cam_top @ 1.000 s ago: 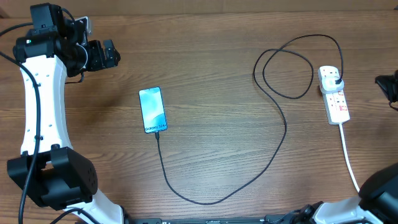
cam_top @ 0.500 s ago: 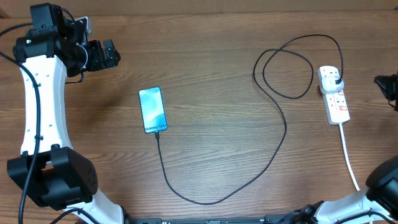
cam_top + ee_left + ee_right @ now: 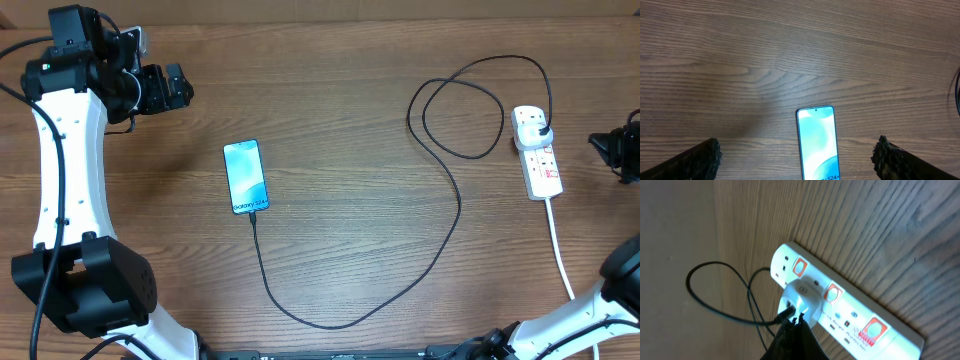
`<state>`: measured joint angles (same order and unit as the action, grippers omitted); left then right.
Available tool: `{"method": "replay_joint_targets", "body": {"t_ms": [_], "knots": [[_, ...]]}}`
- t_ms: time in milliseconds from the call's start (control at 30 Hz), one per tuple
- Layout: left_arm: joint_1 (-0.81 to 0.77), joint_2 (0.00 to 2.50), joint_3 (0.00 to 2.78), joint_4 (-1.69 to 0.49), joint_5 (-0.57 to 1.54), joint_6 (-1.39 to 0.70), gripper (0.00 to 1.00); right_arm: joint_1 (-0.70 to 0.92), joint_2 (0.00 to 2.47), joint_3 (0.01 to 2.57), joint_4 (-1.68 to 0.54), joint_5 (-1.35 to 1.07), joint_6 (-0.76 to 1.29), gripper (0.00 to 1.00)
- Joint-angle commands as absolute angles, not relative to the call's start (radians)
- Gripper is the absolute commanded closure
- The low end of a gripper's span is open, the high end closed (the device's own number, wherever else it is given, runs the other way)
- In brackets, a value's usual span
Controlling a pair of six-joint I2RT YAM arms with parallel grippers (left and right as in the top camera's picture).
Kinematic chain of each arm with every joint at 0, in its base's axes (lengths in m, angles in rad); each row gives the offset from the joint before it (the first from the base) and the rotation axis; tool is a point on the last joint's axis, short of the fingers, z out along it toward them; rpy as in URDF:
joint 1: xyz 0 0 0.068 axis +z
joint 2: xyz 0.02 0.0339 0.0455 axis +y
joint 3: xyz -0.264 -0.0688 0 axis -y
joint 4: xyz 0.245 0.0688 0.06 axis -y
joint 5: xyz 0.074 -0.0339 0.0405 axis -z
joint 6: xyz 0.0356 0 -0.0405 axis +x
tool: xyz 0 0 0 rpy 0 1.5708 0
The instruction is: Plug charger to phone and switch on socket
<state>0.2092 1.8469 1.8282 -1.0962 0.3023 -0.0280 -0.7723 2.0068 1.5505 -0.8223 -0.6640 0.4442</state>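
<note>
The phone (image 3: pixel 246 176) lies flat left of the table's middle, screen lit blue-teal; the left wrist view also shows the phone (image 3: pixel 817 142). The charger's black cable (image 3: pixel 440 245) runs from the phone's near edge, sweeps right and loops up to its plug (image 3: pixel 538 125) in the white socket (image 3: pixel 543 170). My left gripper (image 3: pixel 177 87) hovers far left, open and empty, with the phone seen between its fingers (image 3: pixel 702 160). My right gripper (image 3: pixel 608 148) is shut, just right of the socket. In the right wrist view, the right gripper (image 3: pixel 796 322) points at the plug (image 3: pixel 802 297) on the socket (image 3: pixel 860 322).
The socket's white cord (image 3: pixel 562 260) runs toward the table's near edge at the right. The cable makes a loop (image 3: pixel 462 118) left of the socket. The left arm's white link (image 3: pixel 62 170) stands along the left side.
The right gripper has edged left toward the socket. The left arm, phone and cable have stayed put.
</note>
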Motion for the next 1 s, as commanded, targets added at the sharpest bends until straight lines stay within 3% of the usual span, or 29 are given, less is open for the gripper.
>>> {"method": "replay_joint_targets", "body": {"t_ms": [0,967], "knots": [[0.202,1.844,1.841,-1.095,0.300,-0.041,0.00,-0.774,2.044,1.572,-0.801,-0.664,0.446,0.96],[0.202,1.844,1.841,-1.095,0.300,-0.041,0.00,-0.680,2.178,1.571,-0.771,-0.649,0.404,0.96]]}}
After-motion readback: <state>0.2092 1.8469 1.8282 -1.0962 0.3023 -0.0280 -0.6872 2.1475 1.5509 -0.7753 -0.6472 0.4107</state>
